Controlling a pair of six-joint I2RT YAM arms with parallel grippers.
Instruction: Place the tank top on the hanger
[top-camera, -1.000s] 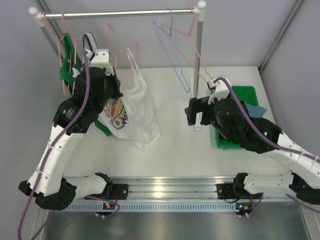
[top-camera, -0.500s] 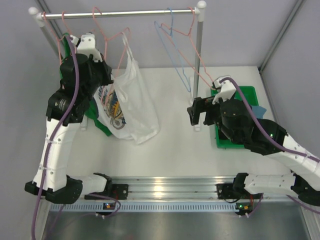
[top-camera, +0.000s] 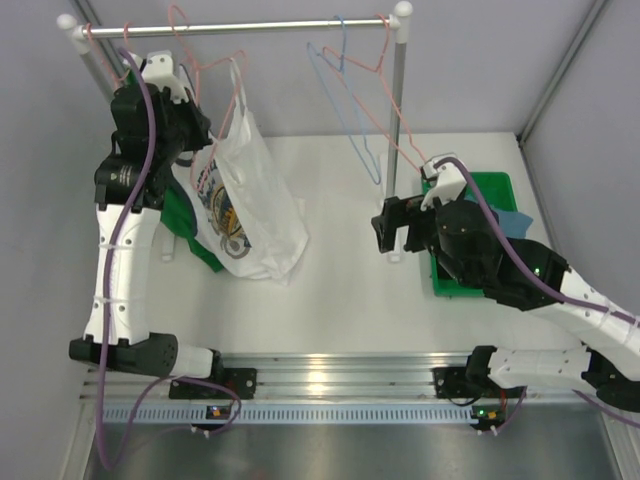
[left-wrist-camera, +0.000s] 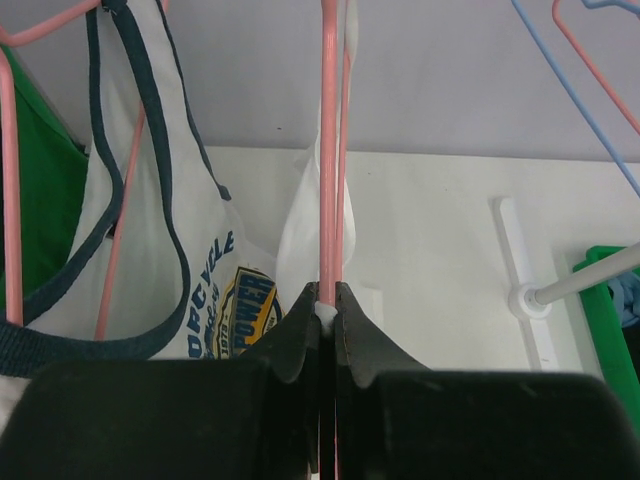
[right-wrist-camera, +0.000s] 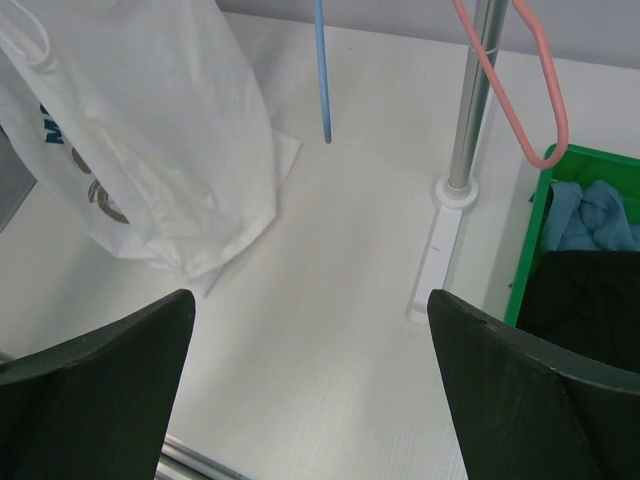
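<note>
My left gripper is shut on the lower wire of the pink hanger and holds it up by the rail, its hook at rail height. In the left wrist view the jaws are closed on the pink wire with a bit of white fabric pinched in. The plain white tank top hangs from this hanger and its hem rests on the table; it also shows in the left wrist view and the right wrist view. My right gripper is open and empty above the table.
A trimmed graphic tank top and a green garment hang behind at the left. A blue hanger and another pink one hang on the rail. The rack post and a green bin stand at the right.
My left arm has lifted the hanger and the white tank top up and to the left, towards the rail. The right arm has hardly moved.
</note>
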